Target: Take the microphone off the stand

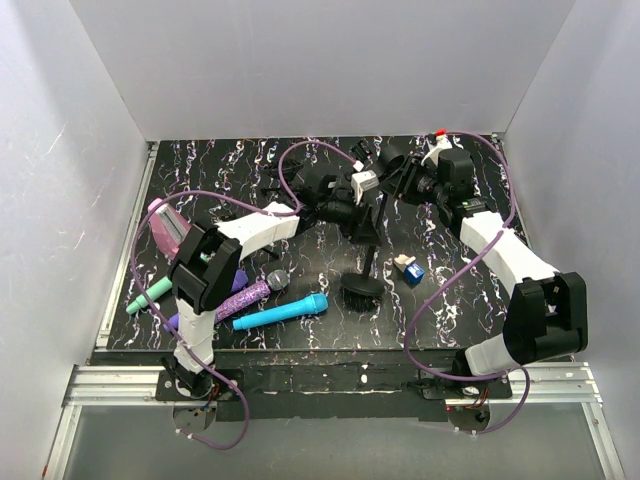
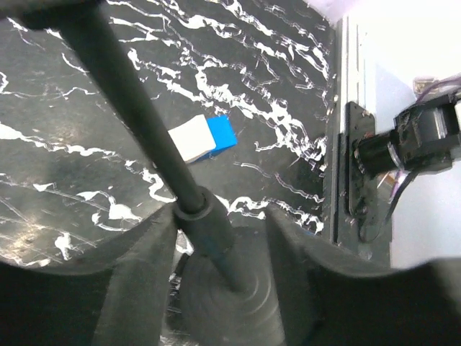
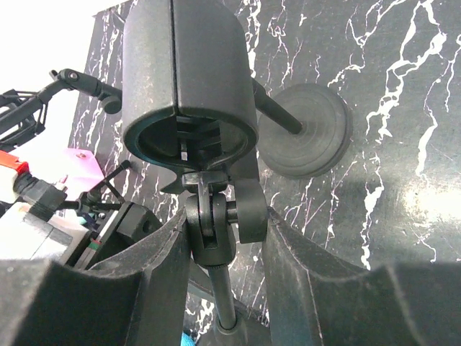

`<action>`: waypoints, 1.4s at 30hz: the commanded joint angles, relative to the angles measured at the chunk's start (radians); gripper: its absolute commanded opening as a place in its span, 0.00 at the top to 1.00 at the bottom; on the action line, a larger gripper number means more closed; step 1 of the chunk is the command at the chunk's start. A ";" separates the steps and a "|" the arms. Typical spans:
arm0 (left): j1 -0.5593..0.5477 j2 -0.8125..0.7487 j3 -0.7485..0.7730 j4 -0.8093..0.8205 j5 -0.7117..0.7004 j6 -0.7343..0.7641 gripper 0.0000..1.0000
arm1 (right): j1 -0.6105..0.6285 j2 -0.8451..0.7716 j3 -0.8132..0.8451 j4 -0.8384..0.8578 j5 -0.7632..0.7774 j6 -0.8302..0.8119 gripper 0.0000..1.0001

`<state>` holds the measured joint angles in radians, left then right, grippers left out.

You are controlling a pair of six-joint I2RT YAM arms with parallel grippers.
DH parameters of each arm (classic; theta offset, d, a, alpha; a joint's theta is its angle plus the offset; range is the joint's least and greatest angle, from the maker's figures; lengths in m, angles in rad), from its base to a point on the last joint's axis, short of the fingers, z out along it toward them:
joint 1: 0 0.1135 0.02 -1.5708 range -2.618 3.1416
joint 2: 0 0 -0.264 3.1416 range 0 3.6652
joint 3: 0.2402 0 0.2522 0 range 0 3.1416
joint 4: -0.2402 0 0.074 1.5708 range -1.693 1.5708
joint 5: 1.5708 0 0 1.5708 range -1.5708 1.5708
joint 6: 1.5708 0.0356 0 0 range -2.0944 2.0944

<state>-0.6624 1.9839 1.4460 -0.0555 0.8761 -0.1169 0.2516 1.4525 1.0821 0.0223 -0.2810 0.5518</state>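
Black marbled table (image 1: pixel 200 165): bore everything below.
Black microphone stand, round-based (image 1: pixel 362 287): was liable to tip or skate if tugged while unclamped.
Left gripper (image 2: pixel 220 216): stood open, straddling the stand's pole (image 2: pixel 137 108).
Right gripper (image 3: pixel 227 223): flanked the swivel joint (image 3: pixel 216 216); its grip could not be told.
Purple glitter microphone (image 1: pixel 250 293): lay on the table beside a cyan plastic microphone (image 1: pixel 283 312).
Black cylindrical clip (image 3: pixel 187 65), sole container: bore was hollow, nothing seen inside.

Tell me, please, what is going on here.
Both arms are at the microphone stand. The left tool straddles its pole about midway up, with a gap on one side. The right tool pinches the joint under the holder clip, which looks empty. A purple microphone lies on the table.
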 commanded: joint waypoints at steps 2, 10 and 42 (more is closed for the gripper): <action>-0.043 0.016 0.028 0.060 -0.032 -0.018 0.70 | 0.000 -0.055 0.002 0.028 0.011 0.003 0.99; -0.153 -0.083 0.065 -0.056 -0.762 0.053 1.00 | 0.028 -0.049 0.235 -0.464 0.529 0.281 0.99; -0.026 0.092 0.116 0.049 0.064 -0.088 0.51 | 0.046 -0.034 0.027 -0.032 0.148 0.046 0.99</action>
<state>-0.6601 2.0842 1.5230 -0.0540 0.8917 -0.1581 0.2886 1.4521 1.1271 -0.0227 -0.0837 0.6044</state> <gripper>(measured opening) 0.503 0.459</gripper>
